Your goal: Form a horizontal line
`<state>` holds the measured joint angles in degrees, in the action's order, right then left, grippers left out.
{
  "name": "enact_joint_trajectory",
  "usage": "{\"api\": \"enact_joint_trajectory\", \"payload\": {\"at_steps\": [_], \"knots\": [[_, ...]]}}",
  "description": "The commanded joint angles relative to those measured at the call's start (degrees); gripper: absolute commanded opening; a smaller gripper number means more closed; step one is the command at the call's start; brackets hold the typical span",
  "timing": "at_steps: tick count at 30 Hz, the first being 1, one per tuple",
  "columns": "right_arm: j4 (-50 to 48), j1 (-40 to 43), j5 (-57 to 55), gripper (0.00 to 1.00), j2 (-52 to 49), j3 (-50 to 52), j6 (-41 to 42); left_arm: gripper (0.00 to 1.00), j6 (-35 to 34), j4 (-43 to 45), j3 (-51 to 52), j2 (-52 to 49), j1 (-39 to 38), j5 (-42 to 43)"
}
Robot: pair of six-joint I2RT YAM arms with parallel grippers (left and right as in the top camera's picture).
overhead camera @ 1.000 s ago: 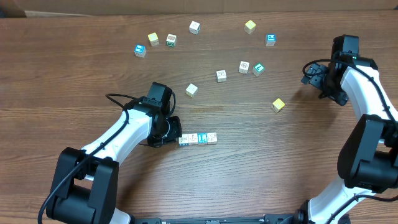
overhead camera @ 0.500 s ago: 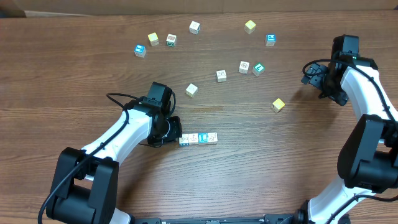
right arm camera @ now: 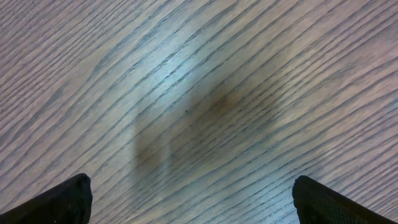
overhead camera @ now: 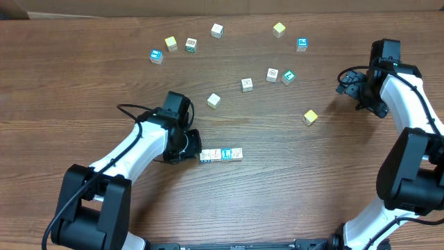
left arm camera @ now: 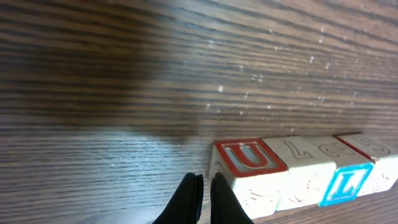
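Note:
A row of small touching letter cubes, the horizontal line (overhead camera: 221, 154), lies on the wooden table in front of centre. In the left wrist view the horizontal line (left arm camera: 298, 171) shows a red "U" cube, a white cube, a blue "L" cube and a red-edged cube. My left gripper (overhead camera: 192, 147) is shut and empty, its fingertips (left arm camera: 205, 183) at the row's left end beside the red "U" cube. My right gripper (overhead camera: 349, 85) is open and empty at the far right, and its view shows only bare wood between the fingers (right arm camera: 193, 193).
Loose cubes lie scattered across the back half: a yellow cube (overhead camera: 310, 117), a pale cube (overhead camera: 214, 101), a white cube (overhead camera: 247, 85), a teal cube (overhead camera: 288, 77), a blue cube (overhead camera: 156, 56) and several more along the far edge.
The row is still beside the left gripper's tips. The left arm has turned a little. The right arm has not moved.

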<state>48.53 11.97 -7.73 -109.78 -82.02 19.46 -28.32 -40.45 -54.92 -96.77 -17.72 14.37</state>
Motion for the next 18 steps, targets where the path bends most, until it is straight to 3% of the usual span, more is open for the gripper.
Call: {"api": "enact_joint_trajectory", "payload": {"at_steps": [1,9,11,13,15,17,18], "knots": [[-0.3,0.0,-0.2,1.00,1.2,-1.2,0.0,0.05,0.0,0.0,-1.2,-0.6,2.0,0.4],[-0.3,0.0,-0.2,1.00,1.2,-1.2,0.0,0.09,0.0,6.6,-1.2,-0.6,7.3,-3.6],[-0.3,0.0,-0.2,1.00,1.2,-1.2,0.0,0.18,0.0,9.8,-1.2,-0.6,9.1,-5.6],[-0.3,0.0,-0.2,1.00,1.2,-1.2,0.0,0.21,-0.1,13.3,-1.2,-0.6,11.0,-8.4],[-0.3,0.0,-0.2,1.00,1.2,-1.2,0.0,0.36,-0.2,17.0,-1.2,-0.6,13.1,-12.9],[-0.3,0.0,-0.2,1.00,1.2,-1.2,0.0,0.44,-0.2,18.6,-1.2,-0.6,14.4,-17.8],[-0.3,0.0,-0.2,1.00,1.2,-1.2,0.0,0.56,-0.2,18.8,-1.2,-0.6,15.0,-20.5]]}}
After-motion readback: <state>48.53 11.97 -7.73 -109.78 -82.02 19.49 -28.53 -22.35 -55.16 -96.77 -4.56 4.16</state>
